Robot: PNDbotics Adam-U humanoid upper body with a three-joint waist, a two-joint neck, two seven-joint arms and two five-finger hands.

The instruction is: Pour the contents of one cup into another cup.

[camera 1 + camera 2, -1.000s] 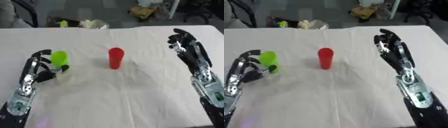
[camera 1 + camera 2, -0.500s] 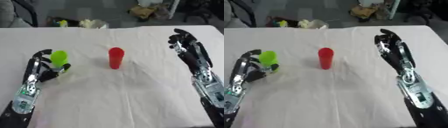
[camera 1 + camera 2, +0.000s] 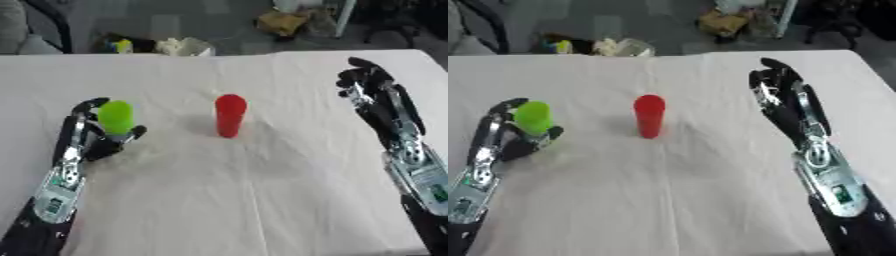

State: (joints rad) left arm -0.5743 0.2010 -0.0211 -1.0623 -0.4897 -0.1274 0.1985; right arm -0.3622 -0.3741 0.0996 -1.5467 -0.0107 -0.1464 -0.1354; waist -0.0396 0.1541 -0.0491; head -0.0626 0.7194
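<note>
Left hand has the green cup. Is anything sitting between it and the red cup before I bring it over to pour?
Nothing visible. Only bare white tablecloth lies between the green cup, held in the left hand, and the upright red cup.

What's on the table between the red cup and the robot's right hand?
Nothing but bare white tablecloth. In the left eye view, the stretch from the red cup to the open right hand holds no object.

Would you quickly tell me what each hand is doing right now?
Left hand: shut on the green cup.
Right hand: open, holding nothing, off to the right of the red cup.
</note>
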